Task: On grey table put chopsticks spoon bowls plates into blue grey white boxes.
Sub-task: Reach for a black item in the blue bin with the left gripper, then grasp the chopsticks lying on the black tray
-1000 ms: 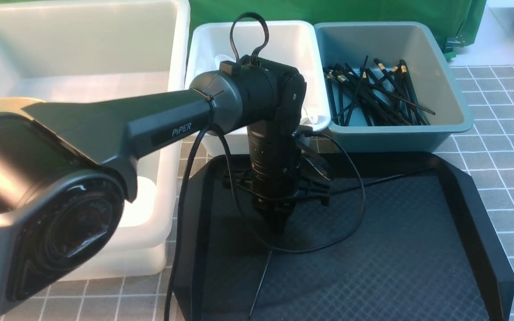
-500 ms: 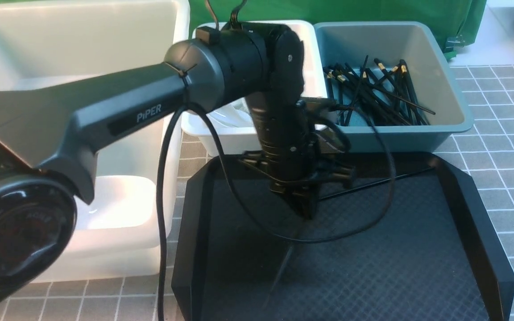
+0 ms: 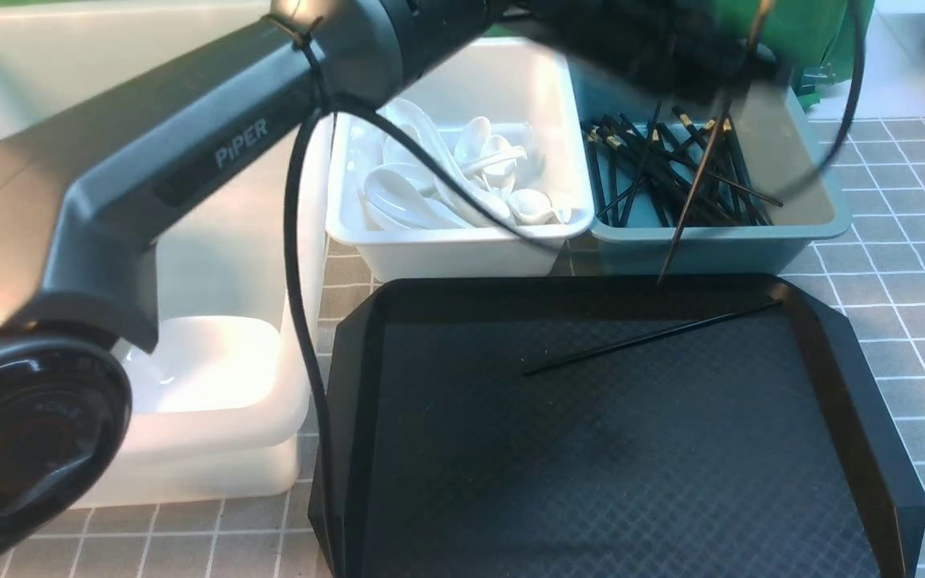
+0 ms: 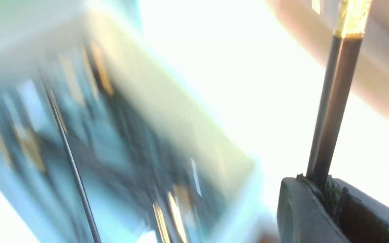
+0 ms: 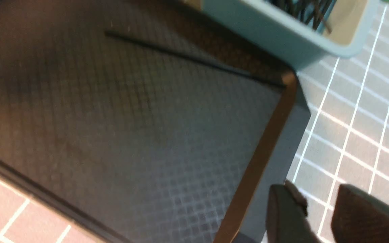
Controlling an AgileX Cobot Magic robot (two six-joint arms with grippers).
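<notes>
You've got the black tray filling the lower centre, green cloth along the top right.

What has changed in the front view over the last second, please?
The left gripper, shut on one chopstick, has risen from the black tray and swung toward the blue-grey bin, uncovering the spoons in the white bin. A second chopstick stays on the tray.
</notes>
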